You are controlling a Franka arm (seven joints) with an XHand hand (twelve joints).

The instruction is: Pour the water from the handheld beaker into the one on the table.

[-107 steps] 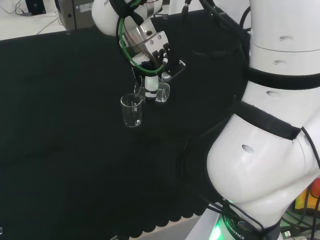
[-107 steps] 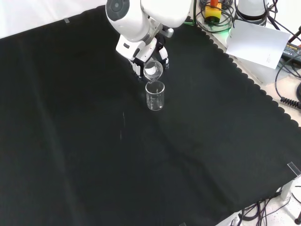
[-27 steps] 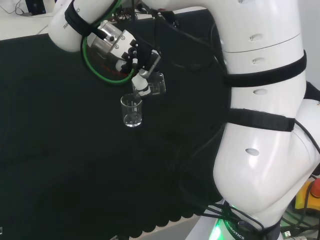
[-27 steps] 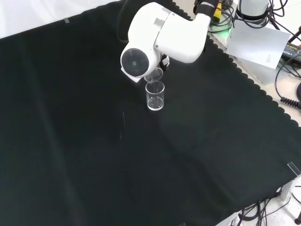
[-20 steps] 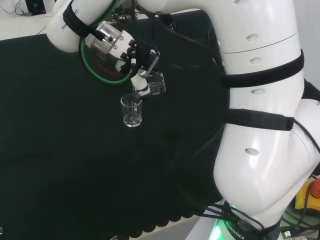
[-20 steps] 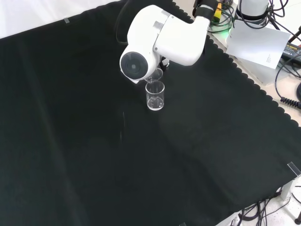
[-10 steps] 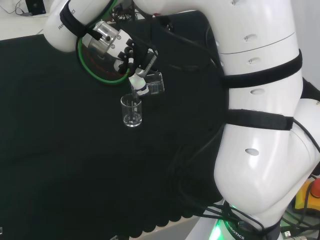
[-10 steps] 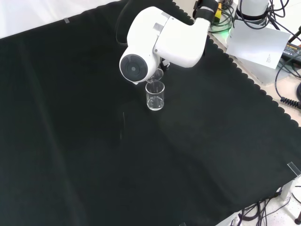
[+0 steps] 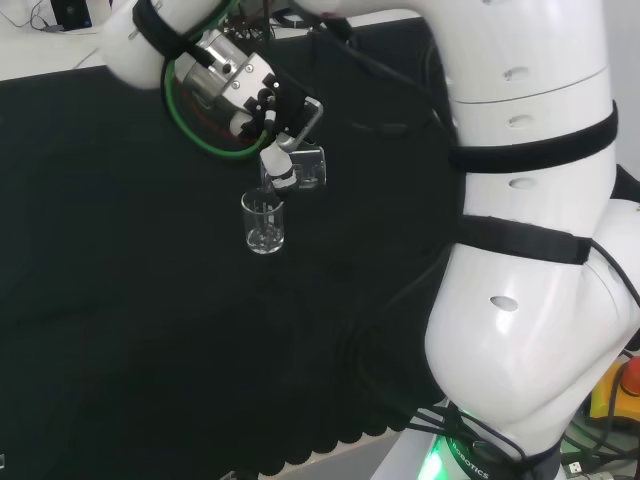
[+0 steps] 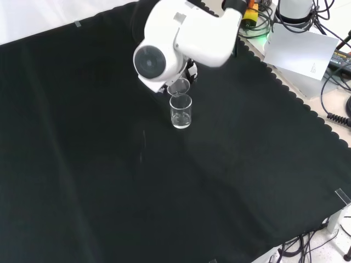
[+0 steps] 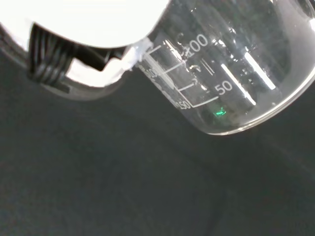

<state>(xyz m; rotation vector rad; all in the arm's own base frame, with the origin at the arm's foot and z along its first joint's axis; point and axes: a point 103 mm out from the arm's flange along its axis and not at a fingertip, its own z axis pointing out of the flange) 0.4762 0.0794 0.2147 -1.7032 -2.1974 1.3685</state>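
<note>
The worktop (image 10: 82, 181), spread with black cloth, carries the whole scene. Over it the white arm (image 9: 530, 250) rises in stacked links at the right of the head view, then bends over and reaches to the left, its last link ringed by a loop of green cable (image 9: 195, 130). In the front view the same link stands before the wrist, with its round grey cap (image 10: 148, 61) facing the camera.

The robot hand (image 9: 268, 112) hangs below that link, turned over sideways, with its black and white fingers (image 9: 277, 165) curled round the handheld beaker (image 9: 307, 168). That beaker is clear glass, held up off the cloth and tipped well over toward its side, its mouth leaning toward the vessel below it. In the wrist view its rounded base and printed scale lines (image 11: 231, 64) show close against the dark cloth, beside a white part of the robot hand. Whether any water remains in it cannot be told.

The second beaker (image 9: 264, 222) stands upright on the cloth, just below and to the left of the tilted one in the head view. In the front view it (image 10: 181, 112) sits directly under the lip of the held beaker (image 10: 178, 86), the two nearly touching.
</note>
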